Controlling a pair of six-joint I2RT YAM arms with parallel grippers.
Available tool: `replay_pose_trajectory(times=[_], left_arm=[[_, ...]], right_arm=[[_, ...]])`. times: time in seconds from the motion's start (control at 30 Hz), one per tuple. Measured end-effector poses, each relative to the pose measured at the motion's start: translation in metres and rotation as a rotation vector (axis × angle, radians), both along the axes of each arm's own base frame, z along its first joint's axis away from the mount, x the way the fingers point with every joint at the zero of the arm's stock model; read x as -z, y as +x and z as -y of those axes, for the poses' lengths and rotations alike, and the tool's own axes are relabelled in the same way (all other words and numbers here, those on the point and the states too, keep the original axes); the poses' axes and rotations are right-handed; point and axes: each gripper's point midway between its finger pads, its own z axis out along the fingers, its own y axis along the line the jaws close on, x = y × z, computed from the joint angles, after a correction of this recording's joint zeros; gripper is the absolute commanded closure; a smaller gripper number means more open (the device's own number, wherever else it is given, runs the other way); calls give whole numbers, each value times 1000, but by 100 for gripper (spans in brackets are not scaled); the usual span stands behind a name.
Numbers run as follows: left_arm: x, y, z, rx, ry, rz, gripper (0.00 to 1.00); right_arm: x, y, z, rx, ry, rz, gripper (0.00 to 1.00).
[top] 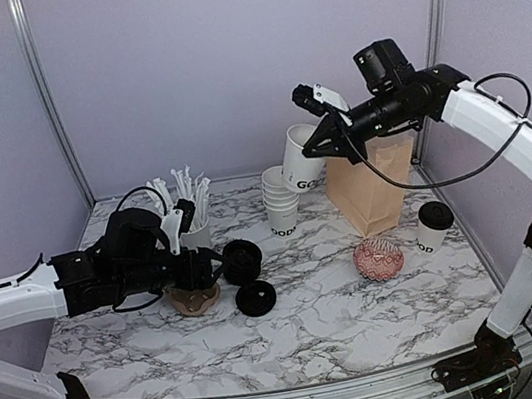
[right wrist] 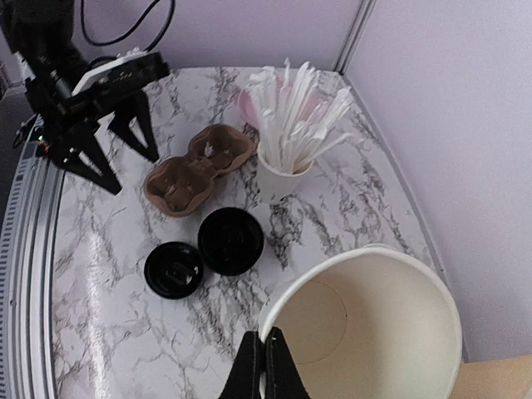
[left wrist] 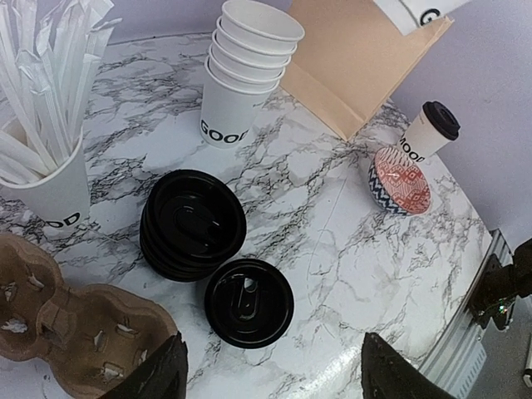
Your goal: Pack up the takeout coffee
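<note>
On the marble table (top: 346,318), lilac walls (top: 223,54) behind, the takeout coffee (top: 434,224) is stood near the brown bag (top: 374,187), to its right, judged light & crushable, best taken mid-body below the lid; a lidless cup (top: 302,158) is pinched at the rim by the right gripper (top: 322,138), w/ the left gripper (left wrist: 274,378) spread wide, empty.

We see a matt brown paper bag (left wrist: 349,66), a smooth white paper cup (left wrist: 418,140) with a shiny black plastic lid (left wrist: 440,119) — all on a glossy marble-patterned table (left wrist: 332,274).

Marble table (top: 346,318) holding brown bag (top: 371,193), lidded coffee cup (top: 433,226), cup stack (top: 281,202), straw cup (top: 193,233), black lids (top: 243,261), cardboard carrier (top: 196,299) and, apparently, a patterned bowl (top: 379,259).
</note>
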Motion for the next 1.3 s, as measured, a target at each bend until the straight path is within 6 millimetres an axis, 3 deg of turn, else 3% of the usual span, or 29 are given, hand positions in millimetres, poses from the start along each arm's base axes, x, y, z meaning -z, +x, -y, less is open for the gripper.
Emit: replay_pose_trajectory(times=[0.1, 0.27, 0.33, 0.4, 0.7, 0.9, 1.3], left_arm=[[15, -3, -3, 23, 77, -3, 29], [42, -8, -13, 37, 224, -10, 30], [53, -8, -20, 32, 283, -16, 30], [60, -8, -25, 26, 325, -21, 29], [65, 0, -29, -21, 371, -38, 29], [64, 1, -31, -47, 361, -45, 29], [62, -2, -28, -29, 380, -19, 30]], right_arm=[[39, -47, 4, -89, -59, -42, 100], [127, -117, 5, -251, -205, -154, 100], [154, -140, 8, -302, -254, -189, 100], [169, -156, 7, -345, -281, -199, 100], [193, -214, -20, -522, -287, -115, 100], [216, -227, -26, -543, -325, -72, 100], [236, -205, -35, -459, -366, -8, 97]])
